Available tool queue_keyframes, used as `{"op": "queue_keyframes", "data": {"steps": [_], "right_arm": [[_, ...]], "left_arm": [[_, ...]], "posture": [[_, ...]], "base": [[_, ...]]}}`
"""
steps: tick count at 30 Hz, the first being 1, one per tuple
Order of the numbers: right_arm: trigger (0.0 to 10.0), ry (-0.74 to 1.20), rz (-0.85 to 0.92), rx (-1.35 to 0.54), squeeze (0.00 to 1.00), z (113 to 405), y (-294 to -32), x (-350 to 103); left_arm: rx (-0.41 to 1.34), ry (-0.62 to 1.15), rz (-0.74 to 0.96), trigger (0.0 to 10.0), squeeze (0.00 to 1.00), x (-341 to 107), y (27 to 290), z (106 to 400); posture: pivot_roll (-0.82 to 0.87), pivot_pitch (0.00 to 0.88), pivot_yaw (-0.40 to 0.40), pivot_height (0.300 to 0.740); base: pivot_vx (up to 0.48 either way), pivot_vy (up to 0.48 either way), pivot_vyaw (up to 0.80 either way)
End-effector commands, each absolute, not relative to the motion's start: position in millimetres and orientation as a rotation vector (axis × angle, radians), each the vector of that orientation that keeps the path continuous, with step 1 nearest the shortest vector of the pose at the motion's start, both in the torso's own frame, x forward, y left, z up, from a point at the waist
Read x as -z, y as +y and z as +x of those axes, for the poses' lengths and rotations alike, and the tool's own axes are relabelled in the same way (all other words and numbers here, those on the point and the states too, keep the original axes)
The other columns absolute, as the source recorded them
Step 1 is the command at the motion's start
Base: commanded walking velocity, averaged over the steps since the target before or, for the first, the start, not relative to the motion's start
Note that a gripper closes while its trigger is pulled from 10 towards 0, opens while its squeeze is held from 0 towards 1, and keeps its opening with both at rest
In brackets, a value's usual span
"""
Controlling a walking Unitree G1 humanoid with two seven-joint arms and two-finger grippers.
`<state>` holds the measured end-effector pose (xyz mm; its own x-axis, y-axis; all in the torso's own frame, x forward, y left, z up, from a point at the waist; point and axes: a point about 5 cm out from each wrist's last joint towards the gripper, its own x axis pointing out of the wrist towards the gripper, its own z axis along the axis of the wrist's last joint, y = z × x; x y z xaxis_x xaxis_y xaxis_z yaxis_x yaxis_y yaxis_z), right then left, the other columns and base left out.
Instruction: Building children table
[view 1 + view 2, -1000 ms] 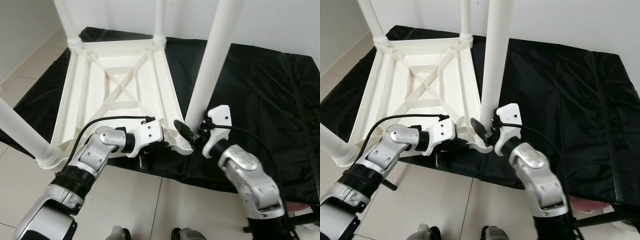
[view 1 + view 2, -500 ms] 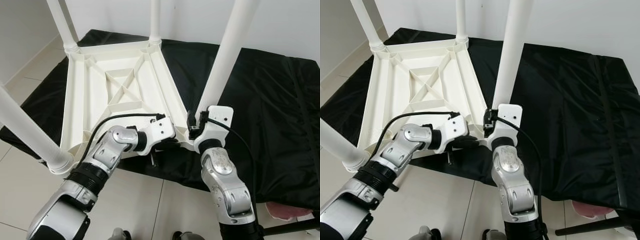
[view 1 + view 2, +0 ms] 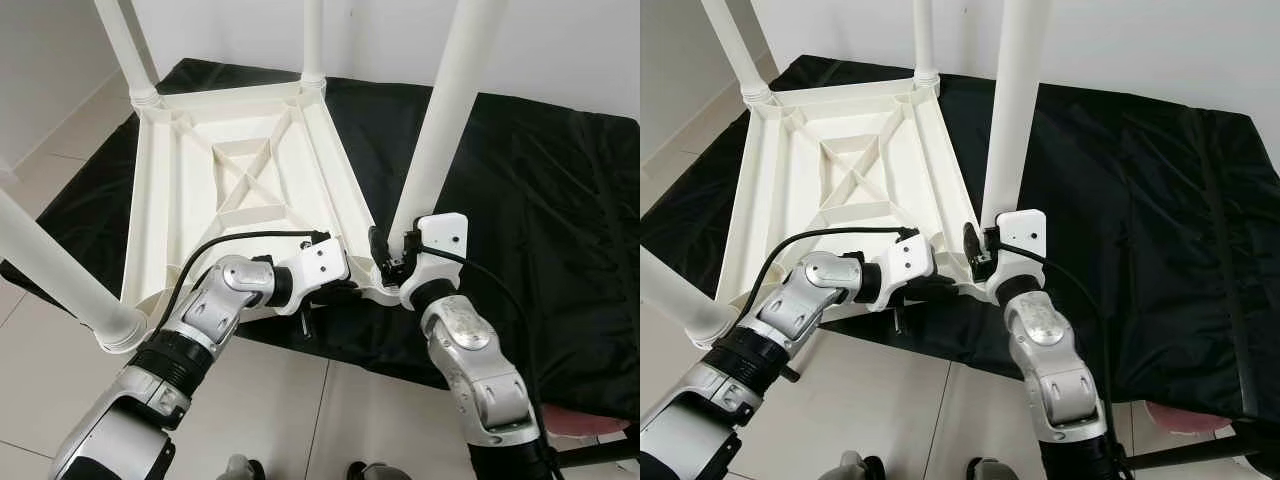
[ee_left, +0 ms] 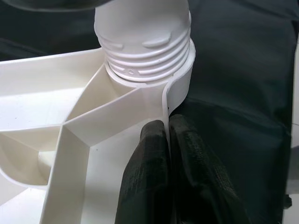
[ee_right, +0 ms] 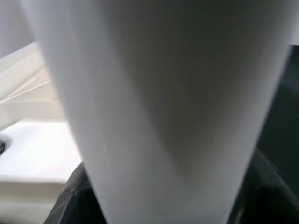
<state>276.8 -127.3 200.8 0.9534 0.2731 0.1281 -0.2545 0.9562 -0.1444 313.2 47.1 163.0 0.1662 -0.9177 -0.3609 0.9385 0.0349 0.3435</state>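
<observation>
The children's table (image 3: 230, 170) lies upside down on a black sheet (image 3: 560, 200) spread over a raised table, its ribbed underside facing up and three legs already standing in their corner sockets. The fourth leg (image 3: 445, 110) rises from the near corner socket (image 4: 180, 81), and the left wrist view shows its thread still partly exposed above the socket collar, so the step in hand looks to be screwing in this last leg. The left gripper (image 4: 169, 140) has its jaws clenched on the thin rim of the frame just beside that socket, one finger on each face of the wall, steadying the tabletop. The right gripper (image 3: 392, 262) sits at the foot of the leg, its black fingers (image 5: 70, 200) showing on either side of the white tube in the right wrist view; the jaws appear to be grasping the leg low down, right above the thread. By my reading, the build is nearly finished. The next move calls for turning the leg about its own axis while keeping it upright, with the left gripper holding the frame from spinning, until the thread disappears into the collar.
</observation>
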Motion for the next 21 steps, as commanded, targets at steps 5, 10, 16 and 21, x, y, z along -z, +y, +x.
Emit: {"op": "queue_keyframes", "data": {"steps": [5, 10, 16, 21], "right_arm": [[10.0, -0.096, -0.199, -0.480, 0.00, 267.5, -147.5, -205.6], [10.0, -0.043, -0.222, -0.648, 0.00, 257.6, -154.8, -203.5], [10.0, -0.042, -0.230, -0.755, 0.00, 253.4, -156.1, -206.2], [10.0, -0.055, -0.228, -0.785, 0.00, 253.9, -156.2, -209.6]], "left_arm": [[1.615, 0.036, 0.569, 0.0, 0.00, -157.9, 47.8, 295.6], [1.689, 0.045, 0.635, 0.0, 0.00, -156.9, 61.9, 285.1], [1.752, 0.064, 0.672, 0.0, 0.00, -156.3, 80.1, 271.5], [1.766, 0.077, 0.671, 0.0, 0.00, -156.2, 86.0, 265.6]], "posture": [[-0.07, 0.155, 0.053, 0.740], [-0.07, 0.153, 0.054, 0.740], [-0.06, 0.147, 0.050, 0.740], [-0.05, 0.143, 0.045, 0.740]], "base": [[0.000, 0.000, 0.00], [0.000, 0.000, 0.00], [0.000, 0.000, 0.00], [0.000, 0.000, 0.00]]}}
